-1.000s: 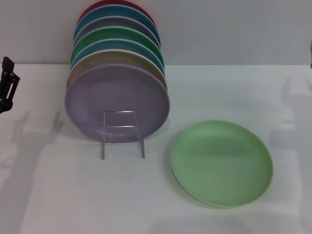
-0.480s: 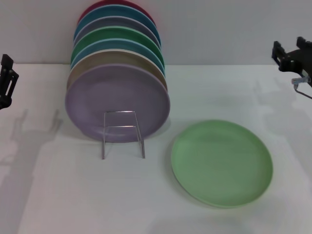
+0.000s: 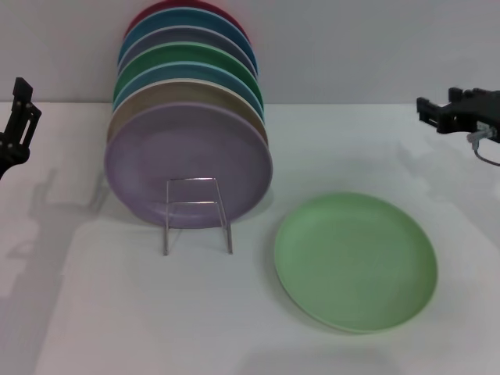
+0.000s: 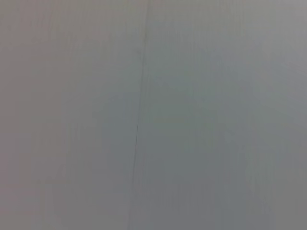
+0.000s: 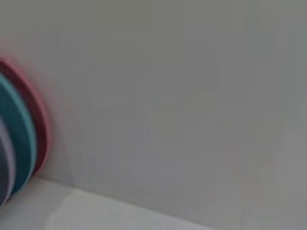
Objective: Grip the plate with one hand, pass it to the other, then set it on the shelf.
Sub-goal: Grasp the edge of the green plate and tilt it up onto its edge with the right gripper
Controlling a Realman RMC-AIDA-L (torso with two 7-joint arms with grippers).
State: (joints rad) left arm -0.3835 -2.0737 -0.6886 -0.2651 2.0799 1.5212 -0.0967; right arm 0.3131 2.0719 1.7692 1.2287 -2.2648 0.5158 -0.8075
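The pale light-green plate lies flat on the white table, right of centre in the head view. The shelf is a thin silver wire rack left of it, its squared loop front standing before a row of upright plates. My left gripper hangs at the far left edge, above the table and well away from the plate. My right gripper is in the air at the far right, behind and above the green plate and not touching it. The left wrist view shows only a bare grey wall.
Several upright plates fill the rack: a lilac one in front, then beige, blue, emerald, and a red one at the back. The right wrist view shows the red plate's rim and a teal rim against the grey wall.
My right gripper has come into view from the right edge and moved left. My left gripper has shifted slightly up and to the right. The plates have not moved.
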